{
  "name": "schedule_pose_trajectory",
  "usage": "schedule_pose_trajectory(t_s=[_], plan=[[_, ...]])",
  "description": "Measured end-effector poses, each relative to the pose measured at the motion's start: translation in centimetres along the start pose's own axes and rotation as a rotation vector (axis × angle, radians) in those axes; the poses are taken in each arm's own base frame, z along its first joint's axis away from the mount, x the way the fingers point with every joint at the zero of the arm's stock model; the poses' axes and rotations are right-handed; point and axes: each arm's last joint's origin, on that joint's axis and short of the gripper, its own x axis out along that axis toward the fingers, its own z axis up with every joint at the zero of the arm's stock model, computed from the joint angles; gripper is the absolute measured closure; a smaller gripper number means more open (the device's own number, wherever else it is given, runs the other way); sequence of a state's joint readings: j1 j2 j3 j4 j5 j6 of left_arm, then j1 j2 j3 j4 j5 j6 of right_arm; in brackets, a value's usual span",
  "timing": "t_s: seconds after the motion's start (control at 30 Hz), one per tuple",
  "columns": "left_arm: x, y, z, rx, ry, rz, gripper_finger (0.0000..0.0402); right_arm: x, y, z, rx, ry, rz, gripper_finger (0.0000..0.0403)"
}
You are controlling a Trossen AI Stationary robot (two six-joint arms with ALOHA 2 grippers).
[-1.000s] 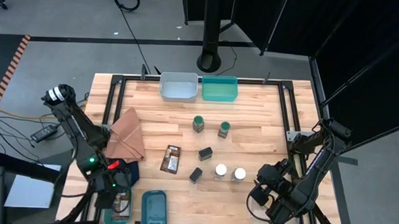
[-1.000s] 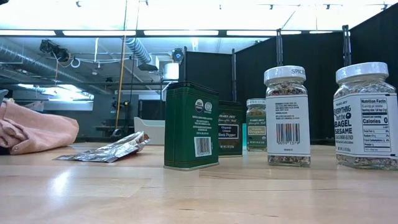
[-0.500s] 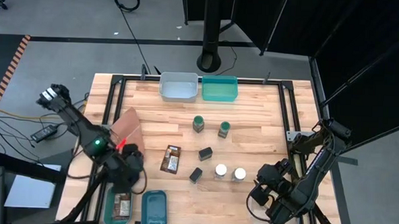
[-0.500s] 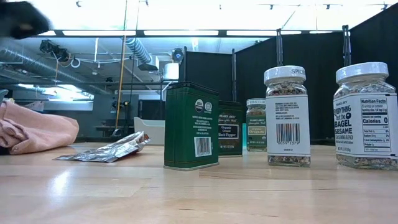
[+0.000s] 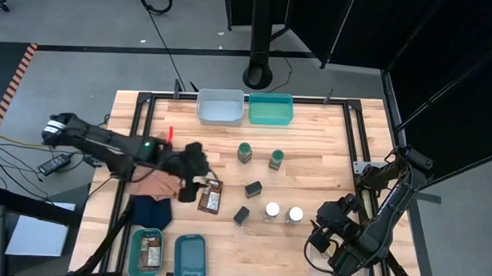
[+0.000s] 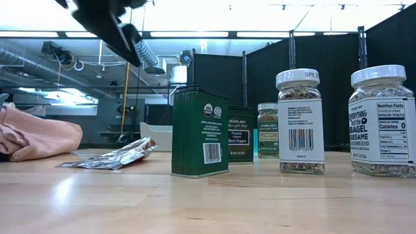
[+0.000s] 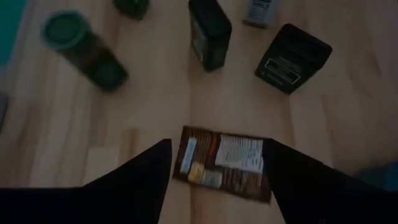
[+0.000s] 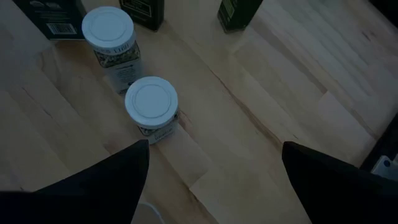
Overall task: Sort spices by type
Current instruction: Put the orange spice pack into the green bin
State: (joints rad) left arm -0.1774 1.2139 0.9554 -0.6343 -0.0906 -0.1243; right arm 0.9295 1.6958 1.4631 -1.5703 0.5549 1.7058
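Note:
A flat brown packet [image 5: 211,196] lies on the wood left of centre. My left gripper [image 7: 217,155] hovers open above its far-left end, one finger on each side and clear of it; the low view shows it high up [image 6: 110,26]. Two green-lidded jars [image 5: 244,152] [image 5: 276,159], two black boxes [image 5: 254,188] [image 5: 242,215] and two white-lidded jars [image 5: 272,211] [image 5: 295,214] stand upright on their bases. My right gripper [image 5: 329,233] waits open at the near right, just short of the white-lidded jars [image 8: 152,102].
A grey bin [image 5: 220,105] and a teal bin [image 5: 270,109] sit at the far edge. Two teal bins sit at the near left; one [image 5: 145,250] holds a brown packet, the other is [image 5: 190,258]. Brown [image 5: 157,184] and dark blue [image 5: 150,209] cloths lie under my left arm.
My left gripper has swung from over the near-left bin toward the table's middle and far side, rising a little and turning, and now hangs over the brown packet. Its fingers have stayed open. Nothing on the table has moved.

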Motion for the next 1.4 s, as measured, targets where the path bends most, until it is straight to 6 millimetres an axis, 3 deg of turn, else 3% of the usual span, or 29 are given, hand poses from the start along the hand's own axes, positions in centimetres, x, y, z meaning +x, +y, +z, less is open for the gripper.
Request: schedule_pose_trajectory(t_s=[0.33, 0.67, 1.0, 1.17, 1.4], plan=[[6.1, 3.2, -0.1, 0.265, 0.152, -0.082, 0.0147, 0.0, 0.0, 0.0, 0.004, -0.002, 0.005, 0.0029], [10.0, 5.5, -1.2, 0.255, 0.248, -0.196, 0.0151, 0.0, 0.1, 0.0, 0.012, 0.000, 0.014, 0.0029], [13.1, 5.4, -2.7, 0.243, 0.341, -0.297, 0.0171, 0.0, 0.1, 0.0, 0.012, 0.004, 0.014, 0.0029], [14.0, 5.3, -3.1, 0.225, 0.366, -0.347, 0.0225, 0.0, 0.1, 0.0, 0.012, 0.005, 0.014, 0.0029], [13.8, 5.3, -3.0, 0.205, 0.364, -0.342, 0.0364, 0.0, 0.1, 0.0, 0.010, 0.005, 0.013, 0.0029]])
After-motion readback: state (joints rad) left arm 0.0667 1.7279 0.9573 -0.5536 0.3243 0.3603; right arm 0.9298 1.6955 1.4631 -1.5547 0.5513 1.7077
